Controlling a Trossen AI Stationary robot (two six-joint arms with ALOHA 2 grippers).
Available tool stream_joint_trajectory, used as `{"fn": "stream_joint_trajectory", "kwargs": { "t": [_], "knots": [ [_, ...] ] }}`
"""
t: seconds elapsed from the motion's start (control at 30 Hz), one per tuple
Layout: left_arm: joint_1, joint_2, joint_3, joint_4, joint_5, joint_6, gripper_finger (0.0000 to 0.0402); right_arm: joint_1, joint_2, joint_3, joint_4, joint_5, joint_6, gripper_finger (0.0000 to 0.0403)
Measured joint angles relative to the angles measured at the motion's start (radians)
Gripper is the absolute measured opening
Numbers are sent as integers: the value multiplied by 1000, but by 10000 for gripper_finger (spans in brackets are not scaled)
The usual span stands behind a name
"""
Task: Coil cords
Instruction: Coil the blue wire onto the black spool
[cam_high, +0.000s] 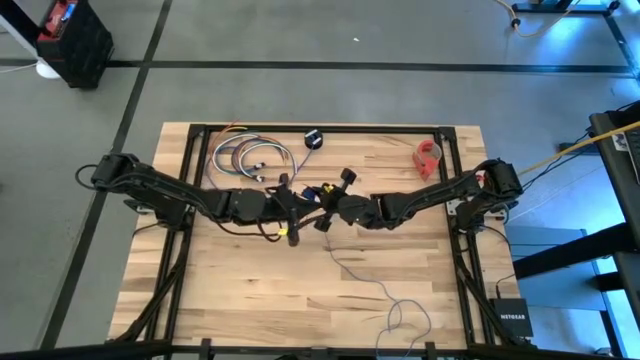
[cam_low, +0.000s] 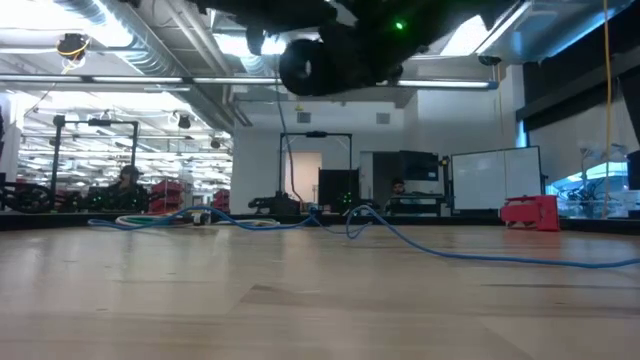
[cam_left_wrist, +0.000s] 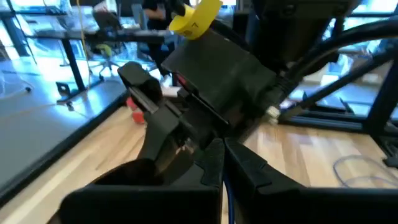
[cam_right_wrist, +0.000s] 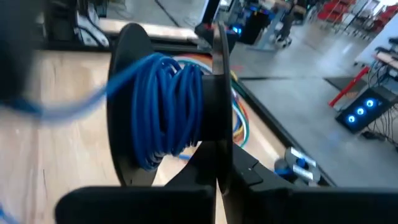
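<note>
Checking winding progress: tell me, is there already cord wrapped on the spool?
Yes: the right wrist view shows many turns of cord wound on the black spool.

A thin blue cord (cam_right_wrist: 165, 112) is wound in many turns around the core of a black spool (cam_right_wrist: 214, 106), which stands upright between its two round flanges and is clamped in my right gripper (cam_right_wrist: 219, 171) above the middle of the table. From the spool, the free length of cord runs off across the wooden table (cam_high: 400, 260). Seen from above, it looks thin and greyish, trailing toward the table's near edge and ending in a few loose loops there. From table height it appears as a blue line lying slack along the surface, with small loops.
</note>
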Motion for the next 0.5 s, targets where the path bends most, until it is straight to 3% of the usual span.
{"fn": "stream_joint_trajectory", "kwargs": {
  "t": [0.5],
  "knots": [
    [-14,17,4,77,-1,72,2,2,-79,79,31,-35,-111,5]
  ]
}}
